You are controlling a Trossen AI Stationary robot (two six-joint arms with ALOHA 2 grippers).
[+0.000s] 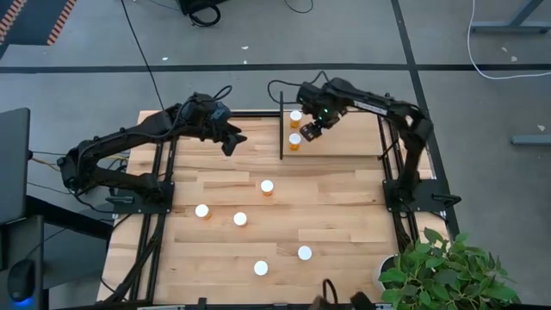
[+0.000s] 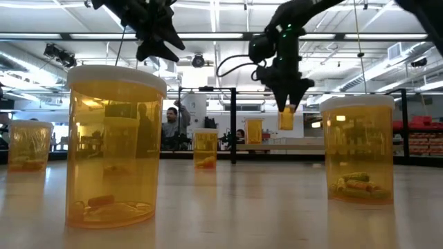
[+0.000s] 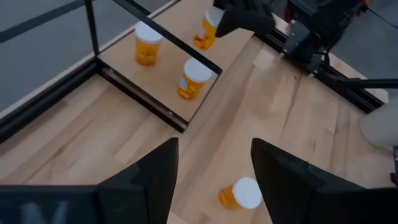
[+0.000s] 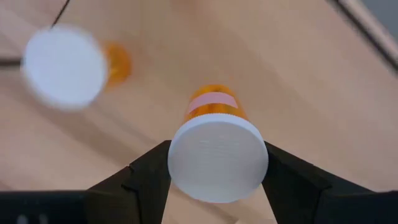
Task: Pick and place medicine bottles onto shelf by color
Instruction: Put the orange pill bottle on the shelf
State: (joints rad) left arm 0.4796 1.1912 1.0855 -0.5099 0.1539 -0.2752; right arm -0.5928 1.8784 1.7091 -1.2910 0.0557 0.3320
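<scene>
A medicine bottle (image 4: 216, 152) with a white cap is pinched at the cap between the two fingers of the right gripper (image 1: 308, 132). In the low view this bottle (image 2: 286, 119) hangs clear above the shelf (image 1: 344, 142), not touching it. From above it shows beside a bottle (image 1: 295, 141) standing near the shelf's left edge, and another bottle (image 1: 296, 117) stands behind that, toward the far rim. The shelf is a pale panel edged by black bars, lying at the far right part of the tabletop (image 1: 344, 224).

Five more bottles stand apart on the planked tabletop: one (image 1: 267, 187) near the middle, two (image 1: 201, 211) (image 1: 240, 219) to the left of it, and two (image 1: 261, 268) (image 1: 305, 253) toward the near edge.

The left gripper (image 1: 232, 138) hovers over the far left part of the tabletop, to the left of the shelf, with its fingers (image 3: 149, 180) spread and nothing between them. In its wrist view one bottle (image 3: 241, 193) lies beyond the fingers, on the tabletop.
</scene>
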